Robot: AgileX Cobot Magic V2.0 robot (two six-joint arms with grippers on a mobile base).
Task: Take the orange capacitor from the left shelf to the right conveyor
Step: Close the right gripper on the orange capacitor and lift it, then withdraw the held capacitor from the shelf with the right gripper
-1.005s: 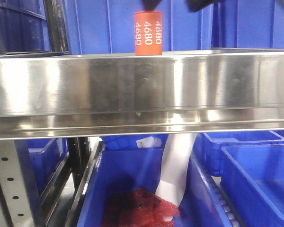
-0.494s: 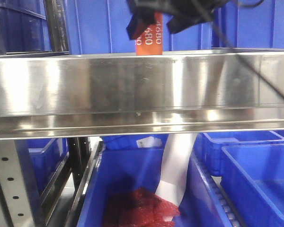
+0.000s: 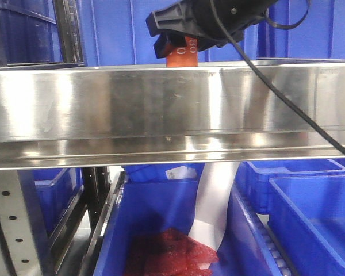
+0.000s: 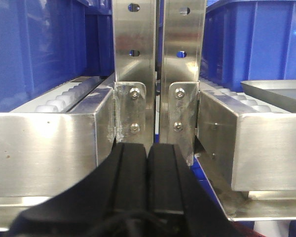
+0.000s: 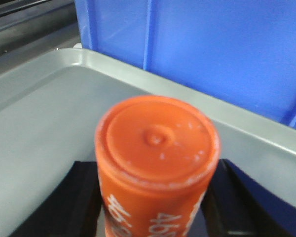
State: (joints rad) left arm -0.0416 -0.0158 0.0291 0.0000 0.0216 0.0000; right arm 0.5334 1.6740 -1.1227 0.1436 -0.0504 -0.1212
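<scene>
The orange capacitor [image 3: 181, 56] stands upright at the top of the left shelf [image 3: 103, 109], mostly hidden in the front view by my right gripper [image 3: 161, 35]. In the right wrist view the capacitor [image 5: 158, 148] fills the middle, with my right gripper [image 5: 155, 170] shut on it, a black finger against each side. It stands on a grey tray [image 5: 44, 103]. My left gripper [image 4: 147, 150] is shut on nothing, facing two steel uprights [image 4: 133, 59]. The right conveyor is partly in view.
Blue bins [image 3: 121, 29] stand behind the capacitor, and more blue bins [image 3: 310, 218] sit below the shelf, one holding red material [image 3: 167, 253] and a white sheet [image 3: 215, 201]. A black cable [image 3: 287, 100] hangs across the shelf lip. A perforated upright [image 3: 11, 224] is lower left.
My right gripper came in from the upper right, dropped over the capacitor and closed around it. The capacitor still stands in the same spot on the shelf.
</scene>
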